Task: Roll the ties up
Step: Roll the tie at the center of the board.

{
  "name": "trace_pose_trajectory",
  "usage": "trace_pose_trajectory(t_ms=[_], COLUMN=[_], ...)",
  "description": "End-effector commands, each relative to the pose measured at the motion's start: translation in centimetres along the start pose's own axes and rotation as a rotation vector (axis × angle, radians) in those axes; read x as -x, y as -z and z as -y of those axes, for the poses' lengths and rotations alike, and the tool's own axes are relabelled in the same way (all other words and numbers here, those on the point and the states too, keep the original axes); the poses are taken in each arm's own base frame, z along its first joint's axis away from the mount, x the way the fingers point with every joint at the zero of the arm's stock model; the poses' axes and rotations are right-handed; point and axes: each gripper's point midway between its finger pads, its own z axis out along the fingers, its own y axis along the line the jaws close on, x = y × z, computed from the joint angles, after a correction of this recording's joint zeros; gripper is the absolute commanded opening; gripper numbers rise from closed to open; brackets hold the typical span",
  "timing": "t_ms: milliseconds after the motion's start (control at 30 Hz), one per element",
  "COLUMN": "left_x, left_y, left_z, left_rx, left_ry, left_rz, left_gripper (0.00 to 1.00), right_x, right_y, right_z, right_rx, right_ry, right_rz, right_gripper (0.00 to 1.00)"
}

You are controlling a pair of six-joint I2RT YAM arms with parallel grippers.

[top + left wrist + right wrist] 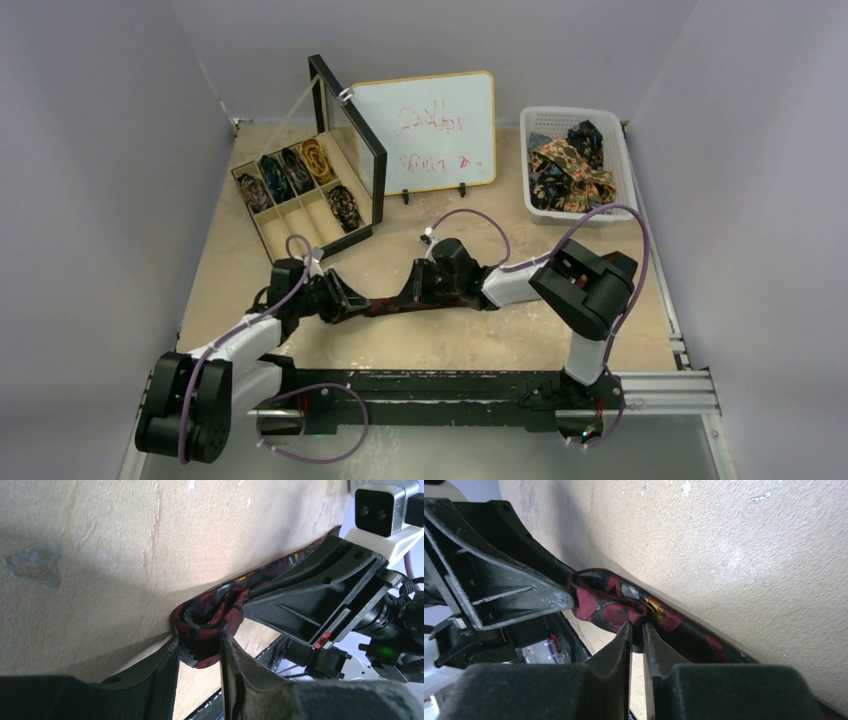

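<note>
**Both end effectors meet on the maroon tie, in front of the whiteboard**

From above, you see the maroon tie (385, 306) lying left to right on the counter (480, 345), in front of the whiteboard (425, 130). The left end effector (355, 303) and right end effector (405, 298) meet on it, while the compartment box (262, 228) and basket (535, 205) beside the whiteboard sit well apart. In your left wrist view, the fingers (167, 675) clamp the tie's small coil. In your right wrist view, nearly closed fingers (616, 650) pinch the strip just beside the coil, and the loose length runs off under the right arm, so rolling likely proceeds that way.

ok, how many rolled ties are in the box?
5 rolled ties in the box: four along the back row, one in the front row's right-end compartment. The open lid may hide more.
</note>
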Motion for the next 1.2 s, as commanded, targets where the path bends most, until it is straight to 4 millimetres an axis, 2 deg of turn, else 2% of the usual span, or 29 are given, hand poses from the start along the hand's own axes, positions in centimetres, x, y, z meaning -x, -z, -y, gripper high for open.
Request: trace_pose_trajectory(t_ms=[0, 67, 200, 700, 967, 1167], left_x=[-0.4, -0.6, -0.7, -1.0, -0.6, -0.4], left_y=[-0.2, -0.3, -0.4, -0.8, -1.2, -1.4], left_z=[0.5, 0.4, 0.4, -0.1, 0.0, -0.3], left_rx=[-0.069, -0.080, -0.092, -0.099, -0.104, -0.086], left_ry=[0.013, 0.019, 0.028, 0.009, 0.006, 0.025], left_rz=[-0.011, -0.013, -0.015, -0.024, -0.022, -0.017], left_gripper=[0.32, 0.32, 0.33, 0.38, 0.38, 0.34], right_x=[0.8, 1.1, 1.1, 0.6, 0.2, 0.2], right_y=[0.2, 0.4, 0.4, -0.8, -1.0, -1.1], right_z=[-0.8, -0.9, -0.6, 2.5, 2.9, 3.0], right_rx=[0.061, 0.073, 0.063, -0.038, -0.045, -0.045], right_ry=[-0.020, -0.021, -0.023, -0.050, -0.057, -0.058], right_rz=[0.007, 0.010, 0.008, -0.014, -0.029, -0.033], right_gripper=[0.09, 0.02, 0.00, 0.00, 0.00, 0.00])
